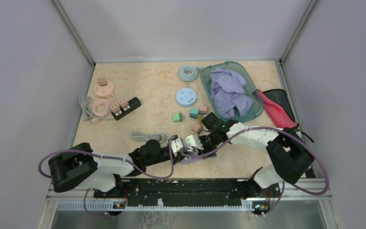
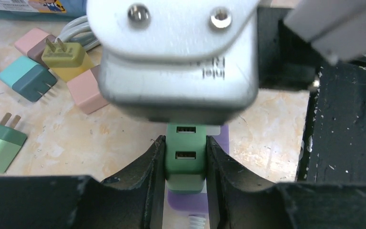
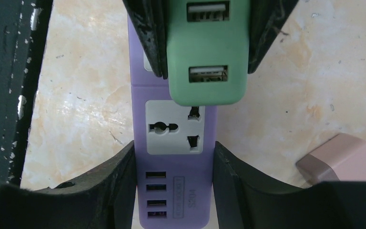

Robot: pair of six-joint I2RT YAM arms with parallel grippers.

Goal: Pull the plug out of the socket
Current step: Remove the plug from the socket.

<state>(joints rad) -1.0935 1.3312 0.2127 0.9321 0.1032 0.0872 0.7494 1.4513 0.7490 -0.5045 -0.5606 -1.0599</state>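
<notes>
A green plug with two USB ports stands over the upper outlet of a purple socket strip, and its prongs are hidden. My left gripper is shut on the green plug, one black finger on each side. My right gripper is shut on the strip's end by its USB ports, facing the left one. A free outlet lies between the two grips. In the top view the left gripper and right gripper meet near the table's front middle and cover both objects.
Loose teal, yellow and pink plugs lie just beyond the grippers, and another pink one lies behind the strip. Farther back are a round blue socket, a teal basket of cloth, a black strip and a grey cable.
</notes>
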